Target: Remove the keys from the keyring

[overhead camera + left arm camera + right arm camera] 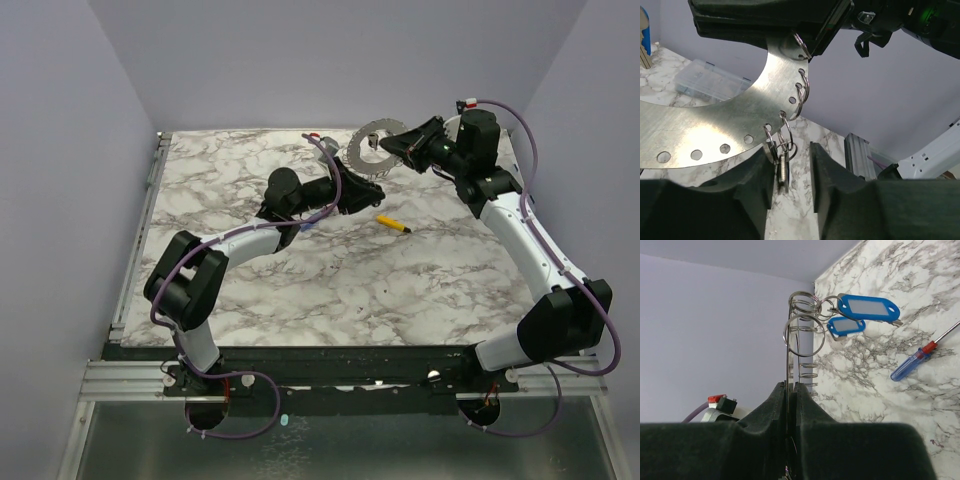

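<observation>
Room, top view: plain lilac walls (80,150) close round a marble desk (300,290); both arms reach to its far side.
Keyring, top view: the keyring (368,150), a grey toothed loop, is held at the tip of the right fingers (408,142). The left fingers (352,190) sit just beneath its near rim.
Stray item, top view: a yellow-and-black stick (393,224) lies on the desk near the left fingers, on the side towards the right arm.
Left fingers, left wrist view: the left fingers (757,185) are narrowly apart and pinch nothing. One of the keys (784,169) hangs edge-on in the gap, closer to one finger than the other.
Keyring, left wrist view: its flat plate (715,130) arches above the fingers. Split rings (801,95) thread its holes, and the hanging key's ring sits just above the fingertips.
Background, left wrist view: a clear plastic box (705,80) rests on the desk beyond the fingers.
Right fingers, right wrist view: the right fingers (775,405) are clamped on the keyring, which is seen edge-on rising from between them.
Keys, right wrist view: two of the keys (867,307), blue-tagged, dangle from rings beyond the fingertips. A red-and-blue screwdriver (920,357) lies on the desk further off.
Step in hand: probably gripping the hanging key in order to work it off its ring.
Doing it well: centre the gap on the key, then close squarely on its flat faces, low enough to leave the ring free. Hold the plate firm in the right fingers. Feed the key round the coil; a straight tug would likely only drag the plate.
</observation>
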